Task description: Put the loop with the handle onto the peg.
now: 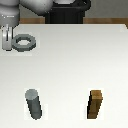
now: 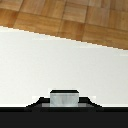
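Observation:
The loop with the handle (image 1: 24,42) is a flat grey ring near the far edge of the white table, at the exterior view's left. My gripper (image 1: 6,40) is right beside it, its fingers closed around the stubby handle, which is mostly hidden between them. In the wrist view a grey block (image 2: 64,97), the held piece, sits between the dark finger parts. The peg (image 1: 34,104) is an upright grey cylinder near the front edge at the exterior view's left, well apart from the loop.
A brown wooden block (image 1: 96,105) stands near the front edge at the exterior view's right. The robot's dark base (image 1: 67,12) is at the far edge. The table edge (image 2: 70,40) and wood floor (image 2: 75,17) show in the wrist view.

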